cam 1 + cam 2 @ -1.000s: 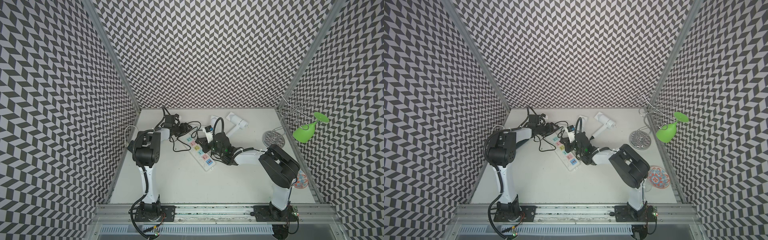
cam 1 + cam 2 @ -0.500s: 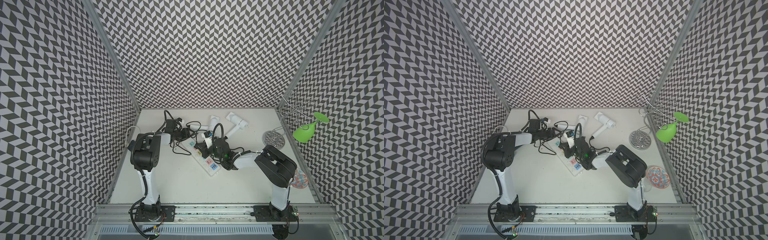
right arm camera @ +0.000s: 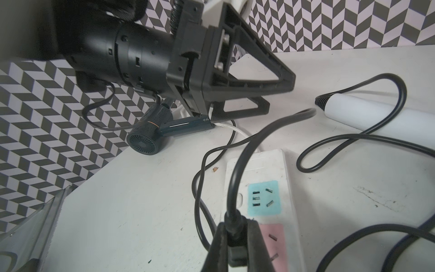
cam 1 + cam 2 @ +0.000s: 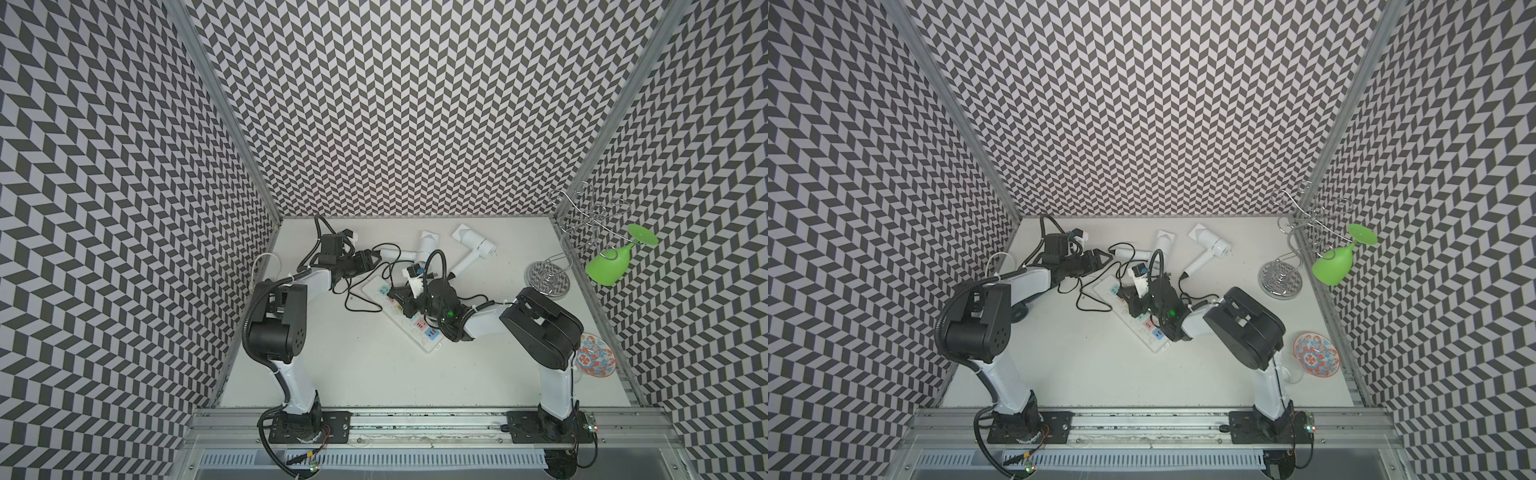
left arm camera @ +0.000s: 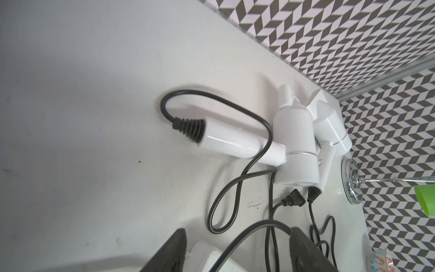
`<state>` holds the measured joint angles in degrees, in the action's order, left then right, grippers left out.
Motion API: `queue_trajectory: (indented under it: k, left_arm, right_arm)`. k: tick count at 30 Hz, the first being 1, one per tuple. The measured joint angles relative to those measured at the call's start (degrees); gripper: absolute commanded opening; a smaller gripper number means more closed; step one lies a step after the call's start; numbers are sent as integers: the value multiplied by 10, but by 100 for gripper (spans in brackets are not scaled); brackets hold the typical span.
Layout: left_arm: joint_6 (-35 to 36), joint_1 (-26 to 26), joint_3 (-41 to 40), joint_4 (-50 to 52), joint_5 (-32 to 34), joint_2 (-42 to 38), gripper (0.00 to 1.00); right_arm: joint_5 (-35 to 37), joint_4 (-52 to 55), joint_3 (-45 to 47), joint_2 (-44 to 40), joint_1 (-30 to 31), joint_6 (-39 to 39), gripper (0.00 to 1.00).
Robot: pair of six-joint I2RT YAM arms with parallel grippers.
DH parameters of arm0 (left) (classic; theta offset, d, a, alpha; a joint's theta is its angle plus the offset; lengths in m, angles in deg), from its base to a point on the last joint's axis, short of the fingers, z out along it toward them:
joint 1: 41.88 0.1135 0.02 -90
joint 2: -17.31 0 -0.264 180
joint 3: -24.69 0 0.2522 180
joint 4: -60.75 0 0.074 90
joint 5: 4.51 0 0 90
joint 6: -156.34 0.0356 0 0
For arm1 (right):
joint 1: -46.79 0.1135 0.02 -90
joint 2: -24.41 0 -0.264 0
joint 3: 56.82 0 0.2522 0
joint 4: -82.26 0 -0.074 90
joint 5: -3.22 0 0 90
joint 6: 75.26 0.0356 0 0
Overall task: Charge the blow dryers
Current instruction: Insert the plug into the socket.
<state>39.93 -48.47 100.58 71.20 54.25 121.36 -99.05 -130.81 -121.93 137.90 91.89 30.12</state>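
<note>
In both top views my right gripper (image 4: 402, 297) sits over the power strip (image 4: 431, 345), with the white blow dryers (image 4: 428, 247) behind it. Left wrist: left gripper (image 5: 235, 252) spread, gripping nothing. Right wrist: the right one pinches the plug (image 3: 235, 247), with the pink socket (image 3: 274, 237) just beside its tip.

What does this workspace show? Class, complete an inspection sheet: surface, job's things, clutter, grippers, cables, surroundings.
Surface: white table, lightly scuffed.
Job's things: two white blow dryers at back; dark blow dryer near left wall; power strip mid-table.
Clutter: wire rack, green glass, patterned dish, right side.
Grippers: left gripper open, nothing gripped; right gripper shut on black plug over power strip.
Cables: black cords tangled across table.
Surroundings: chevron walls.
</note>
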Motion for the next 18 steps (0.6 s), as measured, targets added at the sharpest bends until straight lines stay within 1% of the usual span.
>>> queue_trajectory:
  k: [1,8,18]
  left_arm:
    - [-1,1,-4,-1,6,-9,99]
    - [-21,2,-47,-5,30,-55,99]
    - [-45,2,-88,-14,40,-114,99]
  right_arm:
    - [0,0,0,2,0,0,0]
    - [0,-7,-4,26,0,1,0]
    - [7,-22,-7,35,0,0,0]
